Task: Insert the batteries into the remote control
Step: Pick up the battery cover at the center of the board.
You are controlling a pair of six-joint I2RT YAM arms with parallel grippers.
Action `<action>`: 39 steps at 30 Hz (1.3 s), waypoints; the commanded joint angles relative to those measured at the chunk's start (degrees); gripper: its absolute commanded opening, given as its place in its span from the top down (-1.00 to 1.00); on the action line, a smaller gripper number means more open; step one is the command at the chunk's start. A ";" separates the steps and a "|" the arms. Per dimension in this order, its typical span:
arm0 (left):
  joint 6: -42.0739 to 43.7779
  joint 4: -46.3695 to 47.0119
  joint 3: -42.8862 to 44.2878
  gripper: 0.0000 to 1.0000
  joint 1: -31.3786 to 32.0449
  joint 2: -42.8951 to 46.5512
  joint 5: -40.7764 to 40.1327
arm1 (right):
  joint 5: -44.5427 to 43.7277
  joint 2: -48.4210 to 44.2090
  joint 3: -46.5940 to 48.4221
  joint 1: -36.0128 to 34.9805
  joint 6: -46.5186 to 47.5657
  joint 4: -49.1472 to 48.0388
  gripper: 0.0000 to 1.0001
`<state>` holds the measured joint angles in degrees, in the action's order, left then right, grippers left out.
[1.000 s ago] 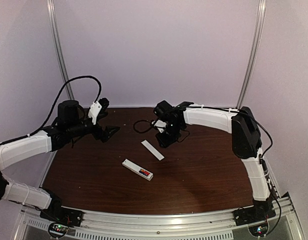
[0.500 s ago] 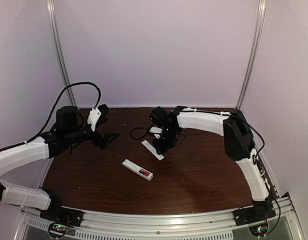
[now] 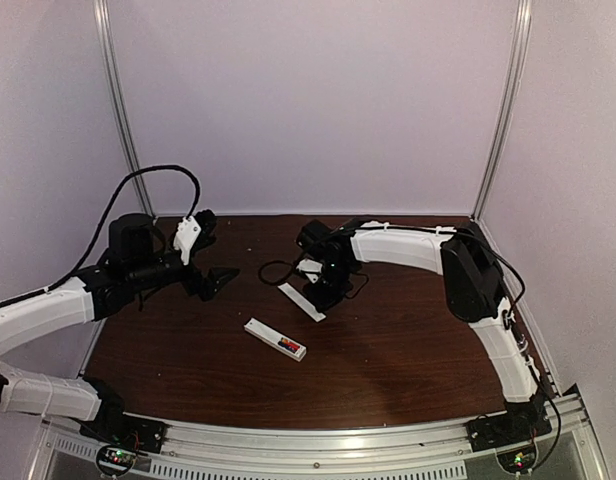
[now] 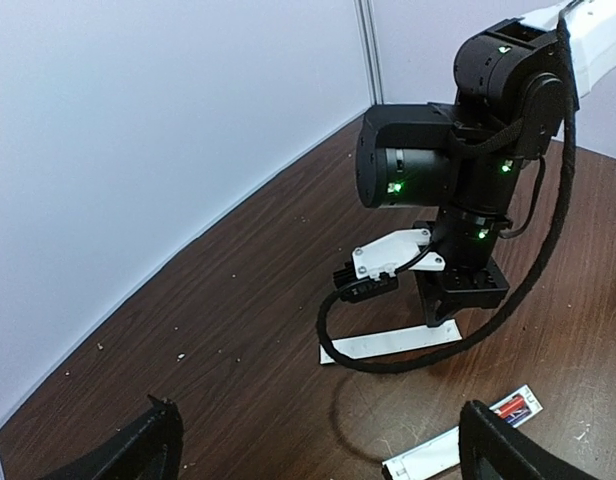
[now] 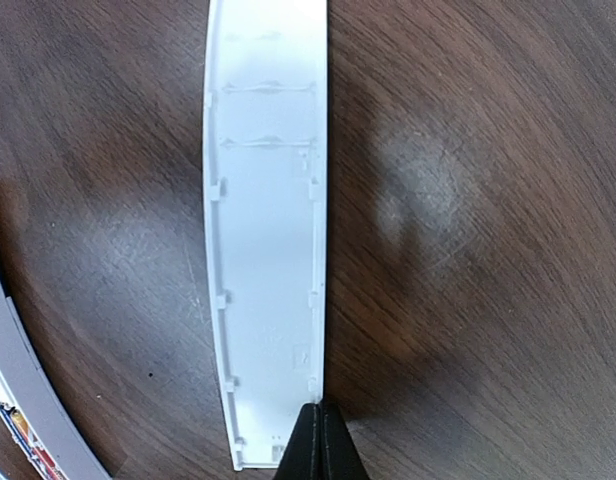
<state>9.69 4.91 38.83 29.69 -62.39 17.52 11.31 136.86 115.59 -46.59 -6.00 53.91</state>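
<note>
Walls of pale lilac panel close off the back and both sides, and the dark brown wooden bench fills the floor of the cell. Over its left side the left arm reaches in at a slant, and its left gripper hangs above the wood with the jaws spread wide and nothing between them. The right arm arches in from the right and bends down near the middle of the bench, a black cable looping from its wrist. Its right gripper points straight down with the jaws closed, their tips pressed together at one long edge of the cover strip, close to one end of it. Whether they nip that thin rim or only touch it cannot be told. The strip lies flat on the wood, inner side up, with small clips along both edges. The remote control lies flat just in front of the strip, apart from it and nearer the arm bases, set at a slant, and neither gripper touches it. Its slot faces up, and the batteries sit inside it as a small red and dark blue patch at the remote's right end.
</note>
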 commanded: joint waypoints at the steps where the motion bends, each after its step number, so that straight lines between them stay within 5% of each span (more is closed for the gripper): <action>1: 1.39 -0.34 -0.26 -0.95 0.45 1.12 0.37 | 2.15 -2.14 -7.81 -0.35 -1.15 -1.69 1.00; 12: 12.68 -2.86 3.48 -0.90 3.74 -6.36 3.01 | 11.37 -17.22 -26.90 0.00 -1.84 -11.08 1.00; 20: 29.88 -3.48 11.30 -0.88 10.51 -21.28 -6.51 | 16.03 -19.00 -28.84 1.17 -1.51 -12.00 1.00; 26: 34.85 1.52 11.03 -0.80 12.89 -24.43 -7.31 | 15.99 -21.12 -30.39 3.07 -2.47 -13.31 1.00; 29: 33.76 2.85 10.89 -0.78 12.93 -24.03 -7.86 | 11.15 -21.81 -29.11 2.39 -2.34 -10.79 0.38; 39: 30.61 6.43 8.25 -0.76 12.93 -22.27 -10.24 | 1.22 -17.97 -26.59 -4.01 -5.33 -8.77 -0.18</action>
<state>41.93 7.68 48.12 42.50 -85.80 10.00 19.07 117.27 87.13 -48.56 -9.89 43.55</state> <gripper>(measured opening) 0.885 0.545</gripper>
